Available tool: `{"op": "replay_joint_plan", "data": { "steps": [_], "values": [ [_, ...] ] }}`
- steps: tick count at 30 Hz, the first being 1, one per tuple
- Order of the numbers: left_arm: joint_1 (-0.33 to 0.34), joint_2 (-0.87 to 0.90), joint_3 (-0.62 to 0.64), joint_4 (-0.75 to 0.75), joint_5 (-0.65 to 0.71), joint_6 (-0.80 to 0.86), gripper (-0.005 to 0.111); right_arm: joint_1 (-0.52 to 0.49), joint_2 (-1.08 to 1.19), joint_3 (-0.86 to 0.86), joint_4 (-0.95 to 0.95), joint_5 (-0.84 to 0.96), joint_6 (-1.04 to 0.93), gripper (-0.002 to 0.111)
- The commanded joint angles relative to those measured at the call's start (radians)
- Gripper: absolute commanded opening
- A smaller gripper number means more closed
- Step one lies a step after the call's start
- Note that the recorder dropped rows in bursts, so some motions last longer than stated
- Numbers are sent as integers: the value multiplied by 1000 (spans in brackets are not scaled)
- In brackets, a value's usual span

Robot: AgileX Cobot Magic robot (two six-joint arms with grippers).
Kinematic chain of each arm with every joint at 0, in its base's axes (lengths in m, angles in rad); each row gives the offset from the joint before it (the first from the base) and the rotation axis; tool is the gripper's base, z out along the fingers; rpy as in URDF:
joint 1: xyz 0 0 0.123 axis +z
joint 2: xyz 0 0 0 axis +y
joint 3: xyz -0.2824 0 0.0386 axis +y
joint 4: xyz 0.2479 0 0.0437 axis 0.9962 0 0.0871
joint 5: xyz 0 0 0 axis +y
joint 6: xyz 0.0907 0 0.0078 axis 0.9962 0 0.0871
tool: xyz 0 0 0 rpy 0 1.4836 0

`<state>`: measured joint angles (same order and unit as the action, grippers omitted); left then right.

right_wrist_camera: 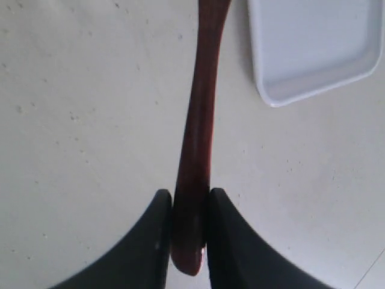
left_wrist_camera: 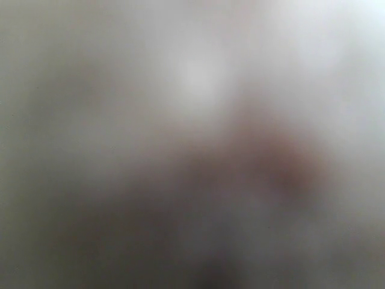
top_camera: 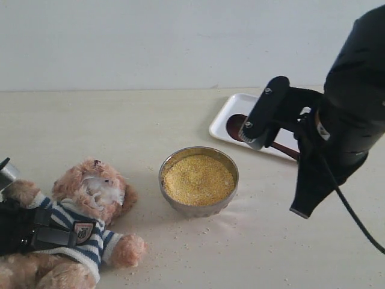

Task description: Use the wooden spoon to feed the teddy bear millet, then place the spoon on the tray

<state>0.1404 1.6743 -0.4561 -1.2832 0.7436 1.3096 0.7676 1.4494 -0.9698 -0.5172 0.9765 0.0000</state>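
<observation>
Right wrist view: your right pincer clamped on wooden spoon, just lifted off far-right tray; bear's feeding unconfirmed.

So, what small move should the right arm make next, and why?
Probably carry the spoon left toward the millet bowl: the right gripper grips its handle, and its bowl looks empty and hangs over the tray.

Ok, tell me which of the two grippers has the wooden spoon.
The right gripper: its jaws are shut on the wooden spoon's handle. The left gripper is down at the teddy bear, with no spoon.
</observation>
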Motion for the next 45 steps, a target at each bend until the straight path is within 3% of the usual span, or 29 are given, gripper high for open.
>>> {"op": "replay_joint_plan", "data": {
  "steps": [1,10,45],
  "values": [
    [1,9,4,15,-14,0,6,86,-8,-61,-12,46,12,9],
    [1,9,4,15,-14,0,6,123,-9,-70,11,92,115,9],
    [1,9,2,10,7,-12,6,123,-11,-70,58,60,99,9]
  ]
}}
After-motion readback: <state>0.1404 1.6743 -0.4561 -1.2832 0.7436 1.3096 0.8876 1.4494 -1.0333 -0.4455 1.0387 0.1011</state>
